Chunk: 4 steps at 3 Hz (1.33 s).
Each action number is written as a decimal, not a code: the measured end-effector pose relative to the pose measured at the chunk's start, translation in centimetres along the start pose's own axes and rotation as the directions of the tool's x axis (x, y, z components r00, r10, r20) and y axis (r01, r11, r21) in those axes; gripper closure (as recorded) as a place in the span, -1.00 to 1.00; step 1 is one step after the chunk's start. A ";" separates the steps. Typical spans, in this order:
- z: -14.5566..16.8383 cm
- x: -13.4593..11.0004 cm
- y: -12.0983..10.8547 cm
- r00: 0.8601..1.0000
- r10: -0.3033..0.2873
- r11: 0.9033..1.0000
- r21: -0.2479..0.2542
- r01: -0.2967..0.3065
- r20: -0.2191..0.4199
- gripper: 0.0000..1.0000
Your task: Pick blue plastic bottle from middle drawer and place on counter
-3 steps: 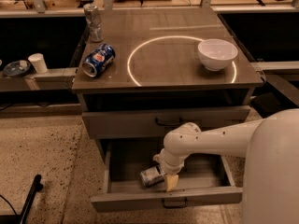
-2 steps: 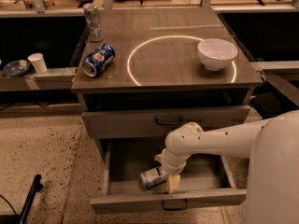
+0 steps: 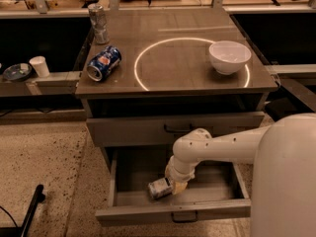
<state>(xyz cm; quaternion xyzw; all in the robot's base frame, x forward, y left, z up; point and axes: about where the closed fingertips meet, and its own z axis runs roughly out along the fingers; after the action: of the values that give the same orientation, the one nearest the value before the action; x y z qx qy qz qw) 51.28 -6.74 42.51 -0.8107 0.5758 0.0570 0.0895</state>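
Middle drawer (image 3: 138, 174) open | gripper (image 3: 177, 186) at blue plastic bottle (image 3: 159, 188), seemingly touching | grip: cannot tell

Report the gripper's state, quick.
The gripper is down in the open drawer, at the bottle; open or closed cannot be told.

On the counter (image 3: 177, 70) we see a white ring (image 3: 135, 65): bowl (image 3: 229, 57) over its right edge, blue soda can (image 3: 103, 63) lying just left, silver can (image 3: 98, 22) upright beyond-left. The gripper (image 3: 175, 186) is below the ring, in the middle drawer (image 3: 133, 174).
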 end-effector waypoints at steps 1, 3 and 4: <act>0.9 0.3 -0.5 1.000 0.000 1.000 -0.006 0.000 -0.005 -0.04; 2.9 0.7 -1.8 1.000 0.017 1.000 0.002 -0.017 -0.011 -0.18; 4.0 0.5 -1.9 1.000 0.020 1.000 -0.005 -0.020 -0.007 0.08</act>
<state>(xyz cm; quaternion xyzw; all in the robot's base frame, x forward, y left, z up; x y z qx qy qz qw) 53.27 -5.74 38.65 -0.8054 0.5839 0.0565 0.0851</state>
